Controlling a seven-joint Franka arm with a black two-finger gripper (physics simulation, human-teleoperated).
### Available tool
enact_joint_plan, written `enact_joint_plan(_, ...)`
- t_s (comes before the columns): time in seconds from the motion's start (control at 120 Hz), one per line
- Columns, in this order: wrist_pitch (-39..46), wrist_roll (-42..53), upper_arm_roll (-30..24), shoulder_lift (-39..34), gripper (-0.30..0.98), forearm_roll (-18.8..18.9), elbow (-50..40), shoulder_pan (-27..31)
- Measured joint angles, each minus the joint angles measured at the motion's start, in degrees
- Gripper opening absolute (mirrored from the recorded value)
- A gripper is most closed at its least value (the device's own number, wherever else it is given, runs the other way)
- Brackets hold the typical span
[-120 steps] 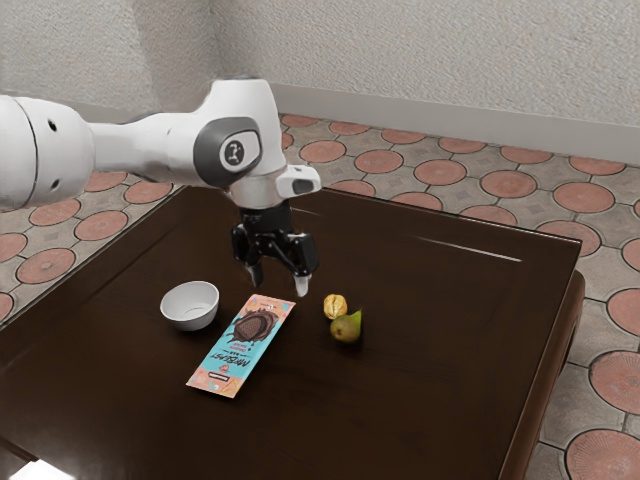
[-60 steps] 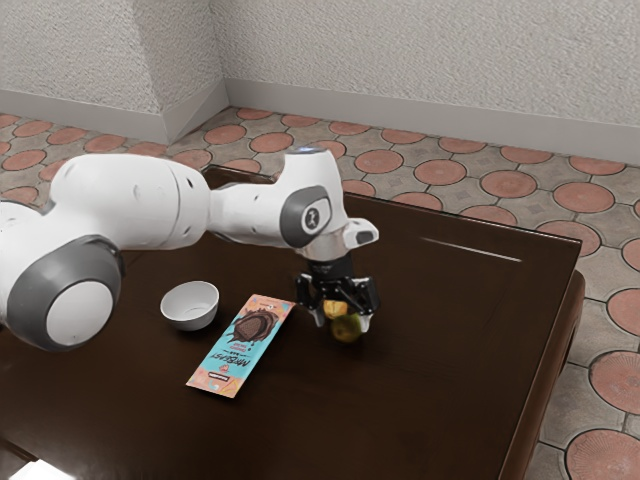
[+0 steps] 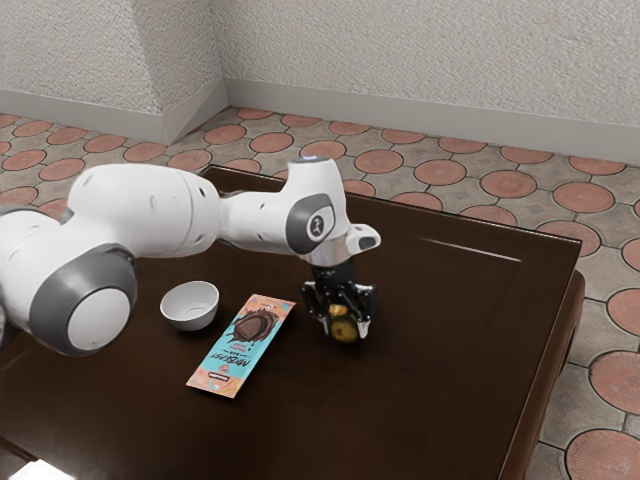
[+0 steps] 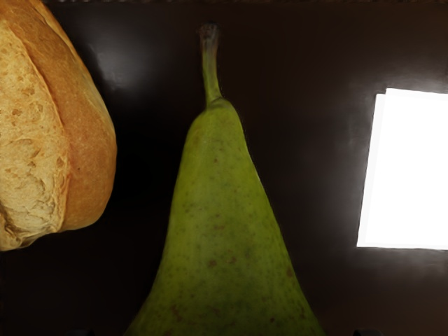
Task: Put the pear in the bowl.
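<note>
My gripper [image 3: 345, 328] is low over the table, its two fingers against opposite sides of the pear [image 3: 343, 332], closed around its body. In the wrist view the green pear [image 4: 220, 238] lies under the hand, stem pointing away from it, its wide end cut off by the lower edge. The white bowl [image 3: 188, 318] stands upright on the table, apart from the pear, toward the exterior view's left. No lift of the pear off the table can be made out.
A bread roll [image 3: 338, 310] lies close beside the pear; the wrist view has the bread roll [image 4: 77, 140] too. Between bowl and gripper a flat chocolate packet [image 3: 243, 345] rests on the dark table [image 3: 440, 400]. A bright white patch [image 4: 406, 171] is on the pear's other side.
My hand first travelled toward the exterior view's right and down to the pear. Since then it has sunk slightly and the fingers have drawn together around the pear. Bowl and packet stayed put.
</note>
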Motion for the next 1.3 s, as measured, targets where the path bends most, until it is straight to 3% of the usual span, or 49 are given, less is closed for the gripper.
enact_joint_plan(0.433, -0.24, 0.01, 0.11, 0.08, 0.32, -0.44, 0.8, 0.4)
enact_joint_plan(0.583, -1.79, -0.15, 1.37, -4.64, 0.27, -0.04, 0.39, 0.37)
enact_joint_plan(0.933, -8.41, -0.5, 14.95, -12.36, 0.24, 0.53, -2.68, 0.37)
enact_joint_plan(1.183, -8.86, -0.64, 23.68, -18.69, 0.24, 0.96, -14.79, 0.56)
enact_joint_plan(1.3, -5.37, -0.7, 24.87, -18.32, 0.24, 0.59, -18.8, 2.18)
